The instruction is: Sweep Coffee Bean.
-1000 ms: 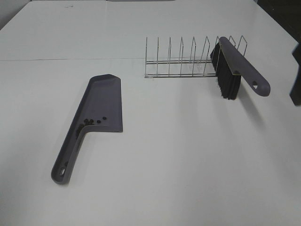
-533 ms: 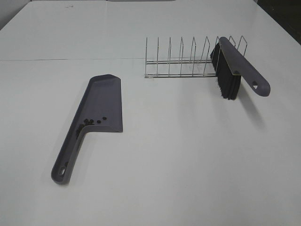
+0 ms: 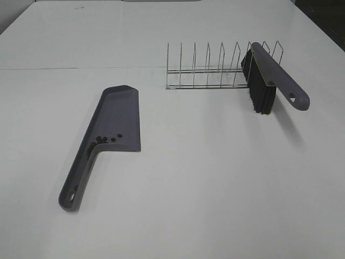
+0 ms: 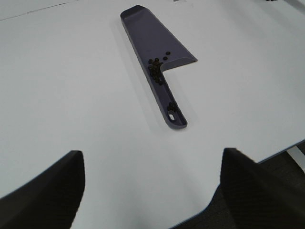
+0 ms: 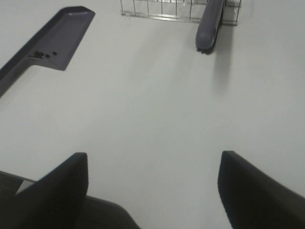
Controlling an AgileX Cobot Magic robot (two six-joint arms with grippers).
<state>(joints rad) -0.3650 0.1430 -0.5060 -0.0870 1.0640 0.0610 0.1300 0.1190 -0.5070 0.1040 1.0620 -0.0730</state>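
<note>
The grey-purple dustpan point(image 3: 114, 121) lies flat on the white table, left of centre, handle toward the front. Several dark coffee beans point(image 3: 100, 140) sit inside it where the pan meets the handle; they also show in the left wrist view point(image 4: 156, 69) and the right wrist view point(image 5: 41, 54). The brush point(image 3: 269, 75), grey handle and black bristles, leans in the wire rack point(image 3: 207, 70) at the back right. My left gripper point(image 4: 152, 191) is open and empty, well short of the dustpan point(image 4: 155, 40). My right gripper point(image 5: 152, 191) is open and empty, far from the brush point(image 5: 209, 26). Neither gripper shows in the exterior view.
The wire rack point(image 5: 159, 9) has several upright dividers. The table's front edge runs close under the left gripper point(image 4: 286, 148) and under the right gripper point(image 5: 19, 177). A seam line crosses the table behind the dustpan point(image 3: 81, 68).
A dark part of the right arm at the right edge of the exterior view one second ago has left the view. The dustpan, beans and brush have not moved.
</note>
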